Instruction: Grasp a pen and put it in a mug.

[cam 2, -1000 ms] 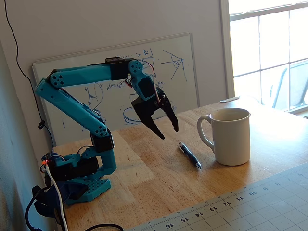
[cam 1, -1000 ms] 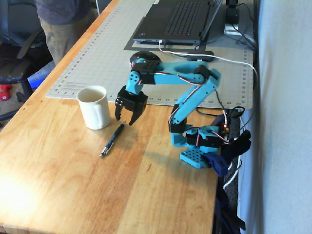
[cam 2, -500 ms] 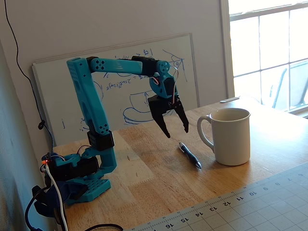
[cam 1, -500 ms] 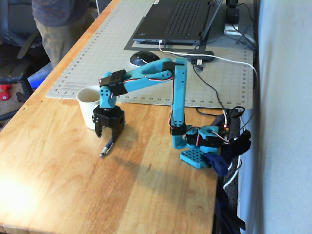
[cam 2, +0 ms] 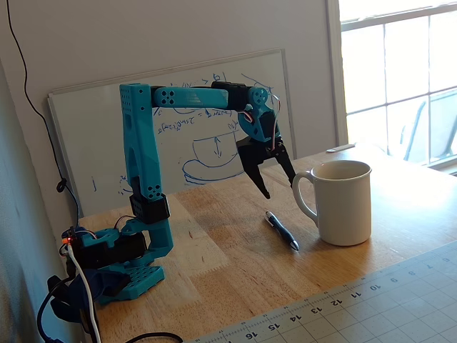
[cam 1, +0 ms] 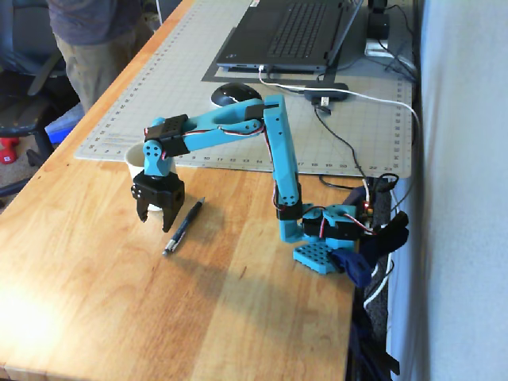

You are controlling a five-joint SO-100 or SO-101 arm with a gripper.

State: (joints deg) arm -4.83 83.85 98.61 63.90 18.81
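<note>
The dark pen (cam 1: 183,226) lies flat on the wooden table, silvery tip toward the front; in a fixed view it (cam 2: 282,229) lies just left of the mug. The cream-white mug (cam 2: 342,201) stands upright with its handle toward the arm; in a fixed view only parts of it show behind the gripper. My gripper (cam 1: 153,221) hangs open and empty above the table, fingers pointing down, just left of the pen; in a fixed view it (cam 2: 279,185) hovers above and behind the pen.
A grey cutting mat (cam 1: 349,111) with a laptop (cam 1: 290,32) and mouse (cam 1: 234,94) lies behind the arm. A whiteboard (cam 2: 200,136) leans on the wall. A person (cam 1: 95,40) stands at the table's far left. Cables (cam 1: 373,198) trail by the arm base (cam 1: 321,234).
</note>
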